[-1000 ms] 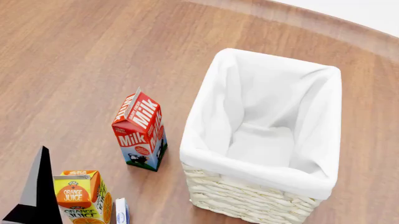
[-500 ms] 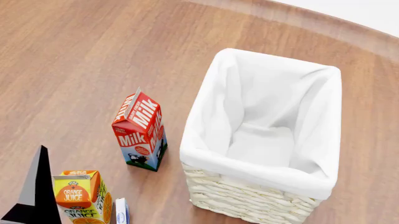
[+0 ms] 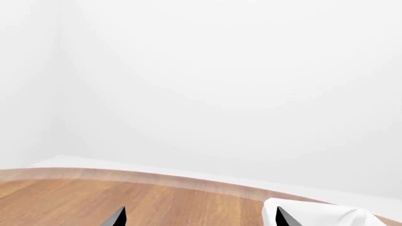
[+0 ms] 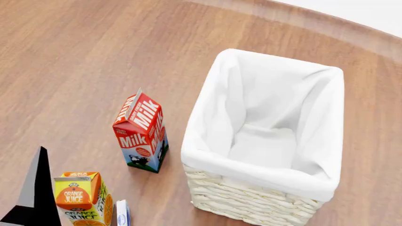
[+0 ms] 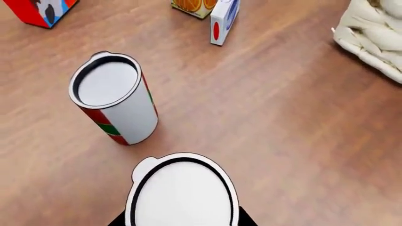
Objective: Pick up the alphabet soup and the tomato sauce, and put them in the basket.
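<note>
The right claw straddles a white-topped can, probably the alphabet soup; whether it grips is unclear. The tomato sauce stands nearby. Next: lift toward the basket.

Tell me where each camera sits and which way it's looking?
Head view: on the robot's head, looking down at the basket, milk carton and orange juice carton; a dark arm part shows bottom left.
Left wrist view: near the left gripper, facing the white wall over the table; two fingertips show.
Right wrist view: near the right gripper, looking down on a can top and the tomato sauce.
Shared: the basket appears in all three views.
</note>
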{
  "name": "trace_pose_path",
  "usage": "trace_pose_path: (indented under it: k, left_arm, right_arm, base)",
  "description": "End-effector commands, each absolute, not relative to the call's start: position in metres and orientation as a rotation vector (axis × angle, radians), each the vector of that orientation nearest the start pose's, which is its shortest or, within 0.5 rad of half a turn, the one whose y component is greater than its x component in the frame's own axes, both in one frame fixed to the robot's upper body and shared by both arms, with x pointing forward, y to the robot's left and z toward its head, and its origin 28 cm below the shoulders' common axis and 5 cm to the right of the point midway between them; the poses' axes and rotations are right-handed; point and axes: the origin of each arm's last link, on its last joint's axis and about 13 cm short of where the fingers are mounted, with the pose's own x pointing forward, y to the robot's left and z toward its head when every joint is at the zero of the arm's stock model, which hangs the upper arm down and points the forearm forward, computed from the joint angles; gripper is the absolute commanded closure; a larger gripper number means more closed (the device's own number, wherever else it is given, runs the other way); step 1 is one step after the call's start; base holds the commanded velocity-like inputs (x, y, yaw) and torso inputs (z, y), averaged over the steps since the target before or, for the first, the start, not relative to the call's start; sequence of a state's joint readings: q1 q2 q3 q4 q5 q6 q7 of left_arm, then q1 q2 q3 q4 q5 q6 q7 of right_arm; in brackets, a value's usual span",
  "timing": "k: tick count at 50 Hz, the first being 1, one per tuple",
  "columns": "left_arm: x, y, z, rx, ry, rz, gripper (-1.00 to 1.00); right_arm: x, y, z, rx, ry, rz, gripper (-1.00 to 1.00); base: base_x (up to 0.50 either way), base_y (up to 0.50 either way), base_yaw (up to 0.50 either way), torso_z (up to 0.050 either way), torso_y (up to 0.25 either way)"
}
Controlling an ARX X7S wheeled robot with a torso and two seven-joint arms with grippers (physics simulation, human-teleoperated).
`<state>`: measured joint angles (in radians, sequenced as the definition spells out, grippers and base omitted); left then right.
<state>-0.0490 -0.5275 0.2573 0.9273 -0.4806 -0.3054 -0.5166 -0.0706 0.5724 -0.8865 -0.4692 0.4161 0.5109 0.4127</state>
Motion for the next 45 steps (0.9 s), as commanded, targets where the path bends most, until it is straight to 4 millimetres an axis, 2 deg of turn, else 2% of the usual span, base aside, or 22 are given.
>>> trace_pose_path:
  k: [1,11,27,37,40,45]
  left_arm:
    - [0.157,0.205,0.172,-0.073,-0.434,-0.14,-1.0]
    - [0.156,0.204,0.173,-0.067,-0.439,-0.141,-1.0]
    - [0.156,0.204,0.173,-0.069,-0.44,-0.143,-1.0]
    - [0.156,0.204,0.174,-0.079,-0.439,-0.144,-1.0]
    - [0.156,0.205,0.173,-0.079,-0.438,-0.144,-1.0]
    - [0.156,0.205,0.174,-0.082,-0.437,-0.142,-1.0]
  right_arm:
    - [0.094,-0.068,0.03,-0.235,0.431,0.561,1.0]
    - [0.093,-0.074,0.048,-0.271,0.331,0.506,1.0]
    - [0.095,-0.092,0.089,-0.256,0.216,0.38,1.0]
    - [0.1,-0.099,0.117,-0.245,0.15,0.288,1.0]
    - [0.103,-0.101,0.127,-0.248,0.082,0.253,1.0]
    - [0.107,-0.104,0.132,-0.231,0.027,0.201,1.0]
  base:
    - [0.0,0.0,0.0,0.0,0.0]
    - [0.0,0.0,0.0,0.0,0.0]
    - [0.0,0.0,0.0,0.0,0.0]
    - [0.0,0.0,0.0,0.0,0.0]
    - [0.0,0.0,0.0,0.0,0.0]
    - [0.0,0.0,0.0,0.0,0.0]
